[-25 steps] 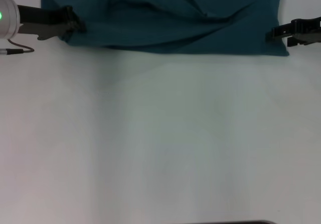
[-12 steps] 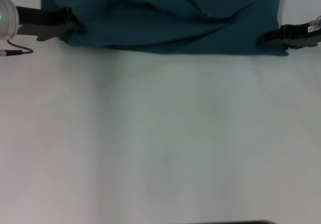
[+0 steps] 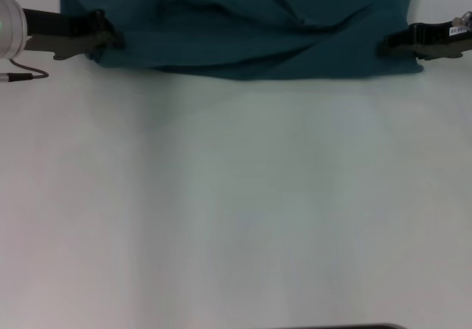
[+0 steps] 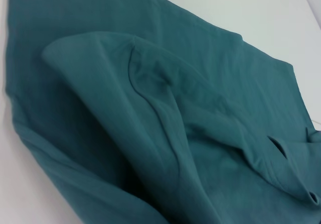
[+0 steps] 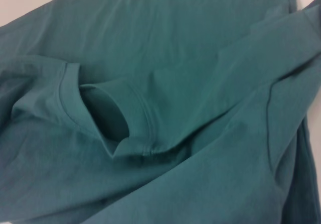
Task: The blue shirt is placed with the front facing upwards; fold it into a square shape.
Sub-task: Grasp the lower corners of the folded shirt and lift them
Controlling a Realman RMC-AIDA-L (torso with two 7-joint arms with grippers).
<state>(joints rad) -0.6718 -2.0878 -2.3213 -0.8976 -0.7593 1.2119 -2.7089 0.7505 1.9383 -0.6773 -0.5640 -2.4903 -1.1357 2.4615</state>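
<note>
The blue shirt (image 3: 243, 26) lies rumpled across the twelve o'clock edge of the white table (image 3: 236, 211) in the head view, folds running through its middle. The left gripper (image 3: 109, 40) sits at ten o'clock with its tip against the shirt's near left corner, and the right gripper (image 3: 389, 47) sits at two o'clock against the near right corner; whether either pair of jaws is clenched on the cloth, I cannot tell. Both wrist views are filled with teal fabric, the right one showing the shirt's neck opening (image 5: 113, 116).
</note>
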